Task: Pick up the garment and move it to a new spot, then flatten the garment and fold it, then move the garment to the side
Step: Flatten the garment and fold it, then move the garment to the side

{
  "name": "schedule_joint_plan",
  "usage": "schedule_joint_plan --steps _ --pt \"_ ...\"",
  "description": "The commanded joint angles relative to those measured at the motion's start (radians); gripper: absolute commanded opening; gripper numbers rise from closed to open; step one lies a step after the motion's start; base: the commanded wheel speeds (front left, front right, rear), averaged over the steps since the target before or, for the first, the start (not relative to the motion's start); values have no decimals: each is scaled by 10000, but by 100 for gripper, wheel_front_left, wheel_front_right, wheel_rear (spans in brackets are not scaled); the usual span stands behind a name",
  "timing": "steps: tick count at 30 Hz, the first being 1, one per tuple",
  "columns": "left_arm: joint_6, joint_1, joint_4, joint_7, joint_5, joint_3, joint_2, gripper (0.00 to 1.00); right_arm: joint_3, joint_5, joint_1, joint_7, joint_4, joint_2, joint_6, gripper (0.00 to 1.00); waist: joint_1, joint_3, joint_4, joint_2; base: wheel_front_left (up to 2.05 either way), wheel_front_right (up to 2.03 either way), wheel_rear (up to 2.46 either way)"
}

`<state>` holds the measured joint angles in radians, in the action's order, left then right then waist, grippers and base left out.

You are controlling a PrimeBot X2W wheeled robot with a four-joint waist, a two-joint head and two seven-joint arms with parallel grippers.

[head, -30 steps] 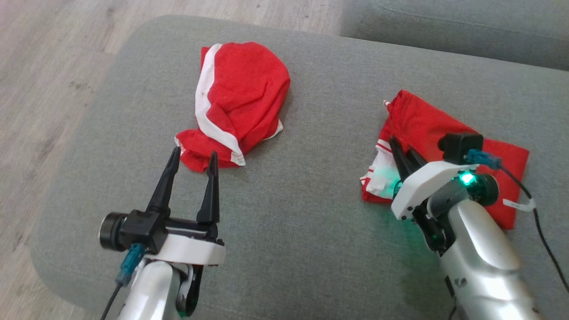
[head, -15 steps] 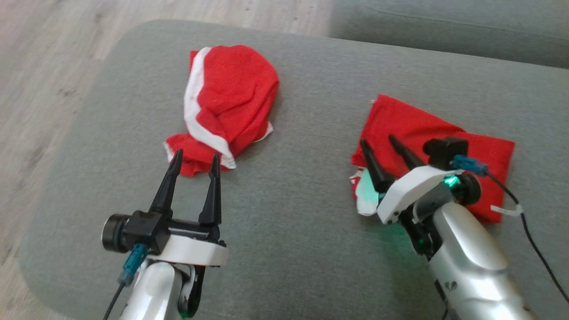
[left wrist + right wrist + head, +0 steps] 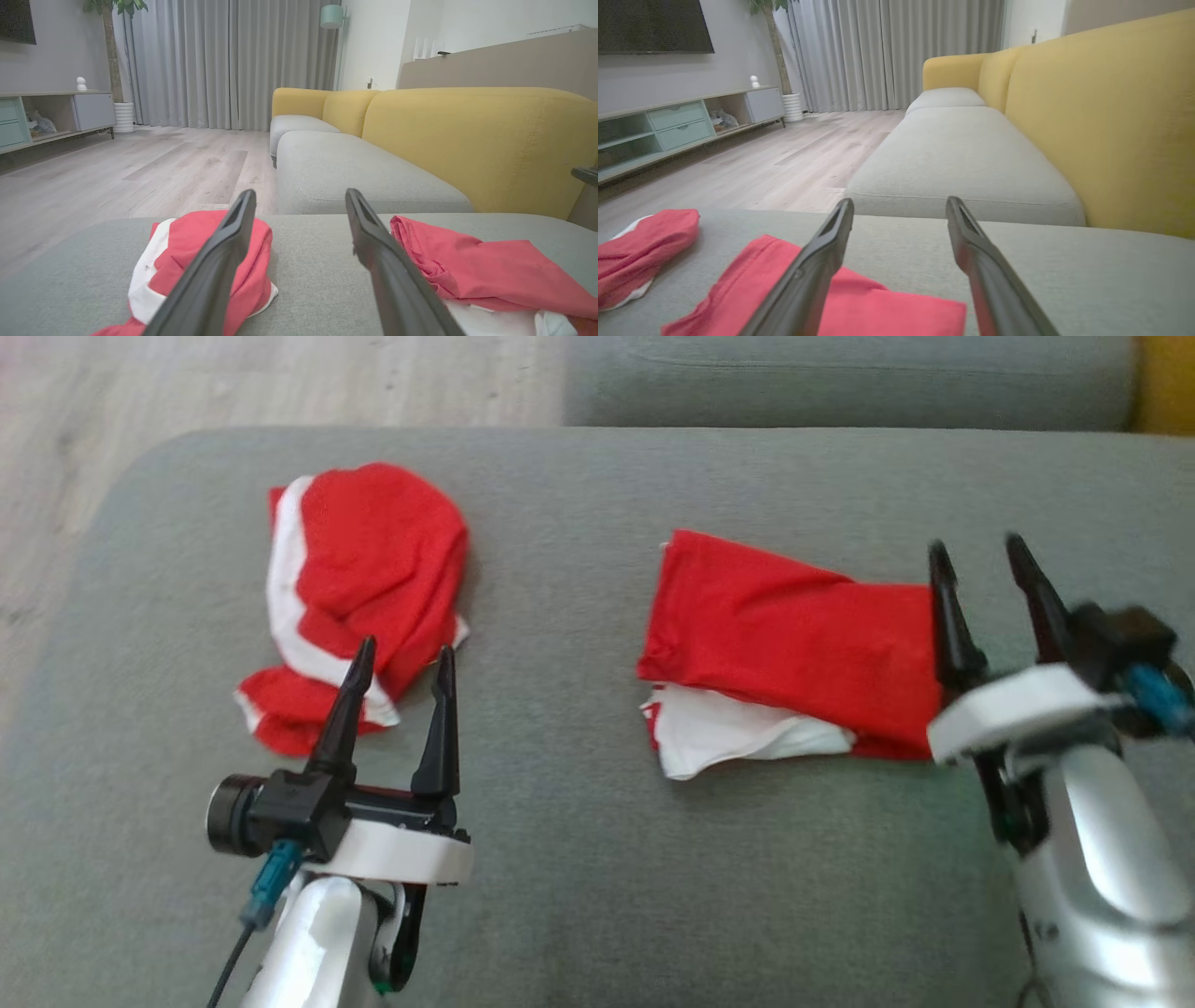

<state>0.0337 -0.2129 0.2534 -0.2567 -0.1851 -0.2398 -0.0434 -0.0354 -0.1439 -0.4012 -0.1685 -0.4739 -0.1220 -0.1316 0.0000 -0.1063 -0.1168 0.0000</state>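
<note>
We see the crumpled garment [image 3: 364,560], red with white trim, near the far left corner of the grey seat cushion [image 3: 579,877]. Our left tool [image 3: 405,650] is spread and empty at its near end. Right of the middle lies the folded garment [image 3: 794,635], red over white. At its right end our right tool [image 3: 975,545] stands spread, gripping nothing.
</note>
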Motion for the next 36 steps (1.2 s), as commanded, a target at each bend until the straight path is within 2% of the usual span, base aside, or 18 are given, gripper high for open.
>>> schedule_joint_plan --steps 1,11,23,29,32,36 --pt "-63 -403 -328 -51 39 360 -68 100 -56 131 133 -138 464 38 9 100 0 44 270 0 0 0 0" --pt "-81 -138 -13 -51 -38 529 -68 100 1101 668 2078 -441 1786 533 9 100 0 35 895 0 0 0 0" --pt "-3 -356 60 -51 49 537 -68 100 1117 770 2083 -294 2135 713 9 100 0 -414 876 0 0 0 0" --pt "75 -684 -3 -51 21 391 -68 100 1111 608 1368 266 1625 716 9 100 0 -1060 584 0 0 0 0" --pt "96 -849 -5 -51 5 278 -68 100 1088 78 946 731 984 716 9 100 0 -1334 417 0 0 0 0" --pt "120 -1055 15 -51 -3 151 -68 100 1041 16 355 1250 21 717 9 100 0 -1627 206 0 0 0 0"
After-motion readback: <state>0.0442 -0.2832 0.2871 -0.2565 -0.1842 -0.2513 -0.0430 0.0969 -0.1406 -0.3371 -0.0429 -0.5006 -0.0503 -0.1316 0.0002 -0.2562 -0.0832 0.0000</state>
